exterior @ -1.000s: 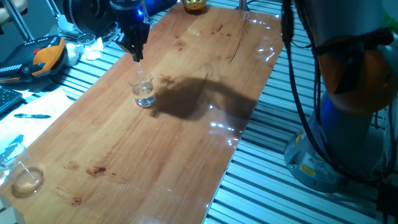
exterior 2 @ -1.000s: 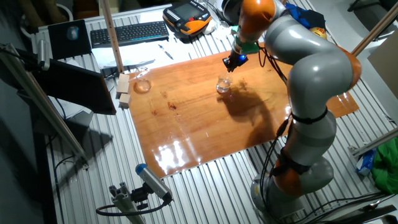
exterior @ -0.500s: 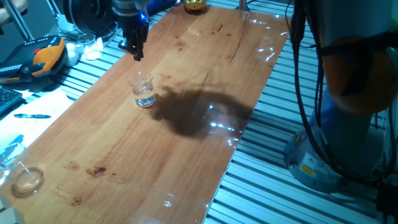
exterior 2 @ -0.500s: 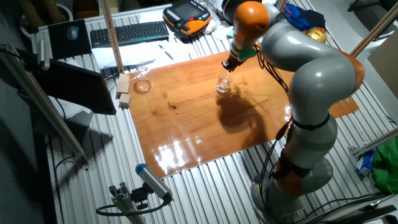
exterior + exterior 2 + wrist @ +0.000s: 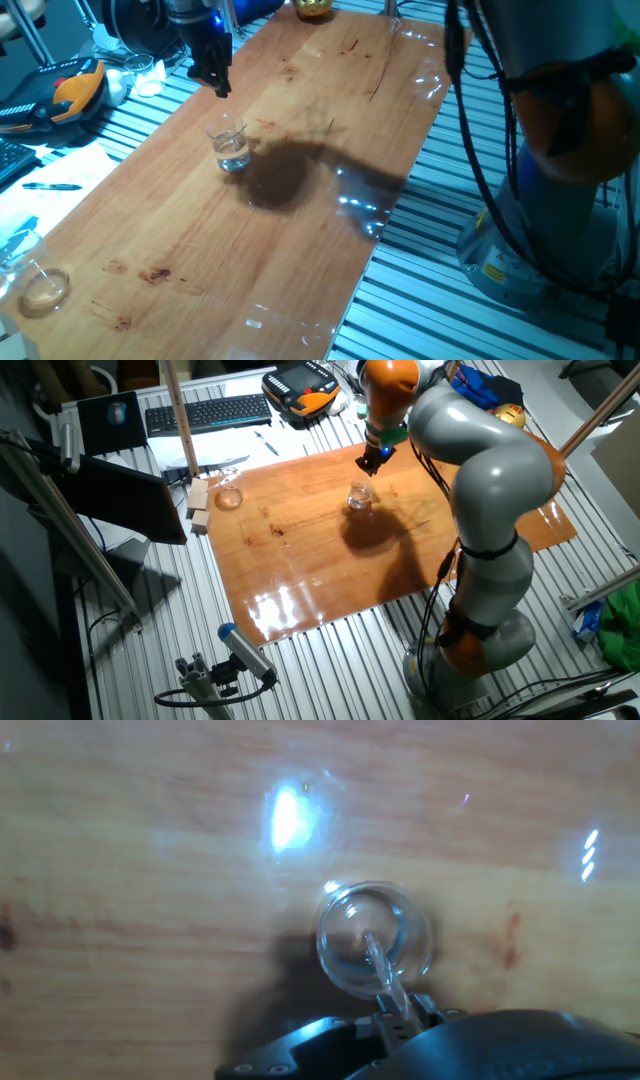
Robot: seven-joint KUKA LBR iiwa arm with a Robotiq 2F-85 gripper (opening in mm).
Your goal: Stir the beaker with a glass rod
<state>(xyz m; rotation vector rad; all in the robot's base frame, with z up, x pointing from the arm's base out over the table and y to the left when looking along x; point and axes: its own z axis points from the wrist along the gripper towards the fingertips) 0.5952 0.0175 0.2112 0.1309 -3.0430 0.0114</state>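
The table (image 5: 330, 150) is a long wooden board laid over a slatted metal bench, and the working things are kept near one of its long edges, with broad bare wood around them so that the arm is given free room to swing.

The arm (image 5: 490, 470) is arched over the board from its base beside the table, so that the hand (image 5: 218, 82) is carried above the glassware and pointed downward. In this way the stick can be kept close to upright over the vessel's mouth.

The beaker (image 5: 231, 147) is stood upright on the wood, directly below the hand; in the hand view its round rim (image 5: 372, 938) is seen from above, a little clear liquid apparently lying inside. A low glass dish (image 5: 45, 288) is left well apart at the far end of the board, out of the way.

The glass rod (image 5: 383, 972) is pinched between the closed-together fingers and is seen in the hand view running from them down into the mouth of the beaker. It is held by its upper end, it is judged, so that the lower end can be swept through the liquid while the fingers are kept clear of the rim. Whether the tip touches the bottom cannot be told.
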